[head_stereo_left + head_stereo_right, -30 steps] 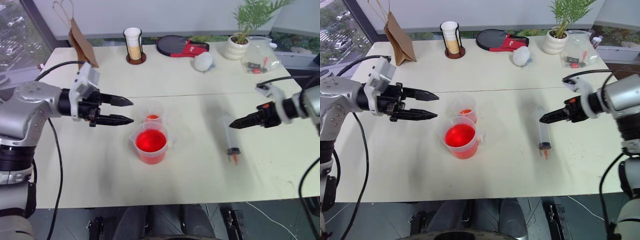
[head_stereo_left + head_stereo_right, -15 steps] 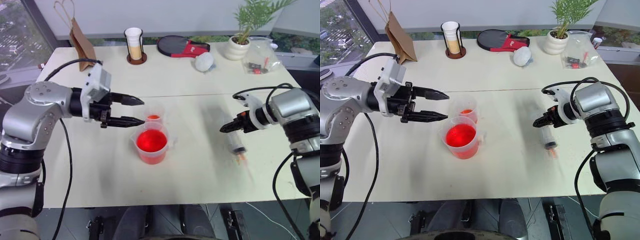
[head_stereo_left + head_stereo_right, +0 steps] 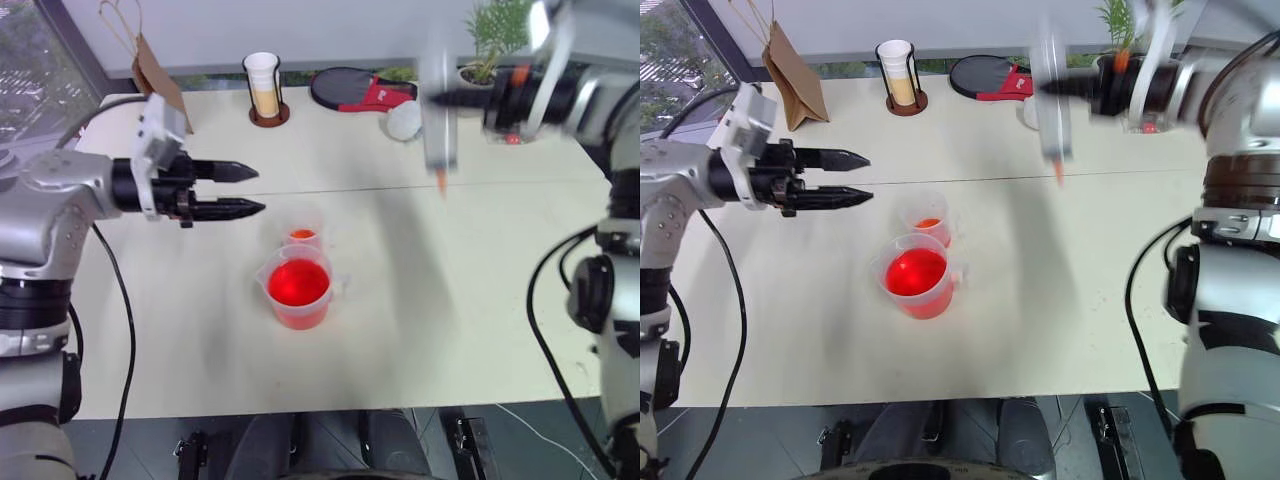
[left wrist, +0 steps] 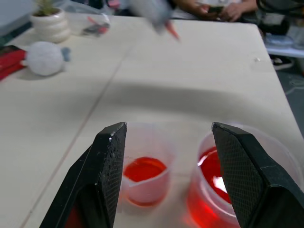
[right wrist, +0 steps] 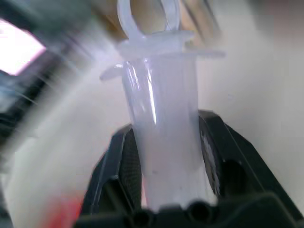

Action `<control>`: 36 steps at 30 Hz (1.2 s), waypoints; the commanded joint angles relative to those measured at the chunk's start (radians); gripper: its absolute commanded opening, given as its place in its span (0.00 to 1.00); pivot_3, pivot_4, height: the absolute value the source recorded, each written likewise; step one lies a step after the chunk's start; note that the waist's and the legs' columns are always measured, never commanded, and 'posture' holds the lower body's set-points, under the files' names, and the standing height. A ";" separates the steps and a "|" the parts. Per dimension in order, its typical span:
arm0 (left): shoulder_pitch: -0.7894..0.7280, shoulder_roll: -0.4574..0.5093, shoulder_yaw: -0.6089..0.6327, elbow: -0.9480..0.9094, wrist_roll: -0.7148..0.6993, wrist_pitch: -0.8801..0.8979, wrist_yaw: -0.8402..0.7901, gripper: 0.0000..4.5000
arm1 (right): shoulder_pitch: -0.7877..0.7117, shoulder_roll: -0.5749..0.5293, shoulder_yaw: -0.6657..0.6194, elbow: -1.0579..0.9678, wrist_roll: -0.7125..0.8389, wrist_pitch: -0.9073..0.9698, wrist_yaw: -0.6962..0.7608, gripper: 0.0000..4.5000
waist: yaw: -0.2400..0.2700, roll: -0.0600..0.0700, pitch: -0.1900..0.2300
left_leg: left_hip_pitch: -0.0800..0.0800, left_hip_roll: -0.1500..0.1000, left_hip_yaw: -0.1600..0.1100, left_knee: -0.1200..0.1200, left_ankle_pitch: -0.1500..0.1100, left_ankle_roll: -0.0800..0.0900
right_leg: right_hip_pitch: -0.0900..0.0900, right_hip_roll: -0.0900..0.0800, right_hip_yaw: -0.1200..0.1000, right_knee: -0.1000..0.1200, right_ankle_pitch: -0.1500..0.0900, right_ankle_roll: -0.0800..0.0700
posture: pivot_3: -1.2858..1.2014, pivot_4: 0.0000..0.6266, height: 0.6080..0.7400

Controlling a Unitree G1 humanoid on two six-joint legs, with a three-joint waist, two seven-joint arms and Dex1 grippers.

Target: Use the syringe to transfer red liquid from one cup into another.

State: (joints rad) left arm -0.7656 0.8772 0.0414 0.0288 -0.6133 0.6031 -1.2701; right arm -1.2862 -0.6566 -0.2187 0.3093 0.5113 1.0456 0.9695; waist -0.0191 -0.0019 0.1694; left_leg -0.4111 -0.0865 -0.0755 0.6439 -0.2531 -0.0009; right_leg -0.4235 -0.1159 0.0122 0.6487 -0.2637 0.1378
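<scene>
Above the table, the right gripper (image 3: 470, 100) pinches the syringe (image 3: 437, 110), nothing drawn from the beaker (image 3: 298, 290) yet; left gripper (image 3: 245, 190) spread.

Left arm bent across from the left side, left gripper (image 3: 252, 190) pointing level toward the middle, fingers apart and empty, right arm raised high, right gripper (image 5: 164, 142) clamped on the syringe (image 3: 437, 100)

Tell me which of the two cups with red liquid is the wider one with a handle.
The measuring beaker, on the side nearer the robot, wide and bright red, with spout and side handle. The small cup just behind it is narrower and holds only a thin orange-red layer.
</scene>
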 commanded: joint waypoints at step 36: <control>-0.115 -0.006 0.100 -0.128 -0.163 0.157 0.089 0.65 | 0.727 0.419 0.292 -0.648 0.187 -0.396 -0.207 0.31 | 0.001 -0.005 -0.001 | 0.000 -0.002 -0.003 0.004 0.002 -0.002 | 0.003 0.000 0.003 0.002 0.000 0.000 | 0.52 0.24 0.99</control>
State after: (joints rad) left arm -0.8504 0.8672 0.1376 -0.0905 -0.7871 0.7905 -1.1752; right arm -0.5552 -0.2440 0.0720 -0.2988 0.6911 0.6708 0.7629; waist -0.0181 -0.0070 0.1681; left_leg -0.4110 -0.0890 -0.0782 0.6481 -0.2515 -0.0033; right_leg -0.4205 -0.1159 0.0149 0.6504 -0.2636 0.1379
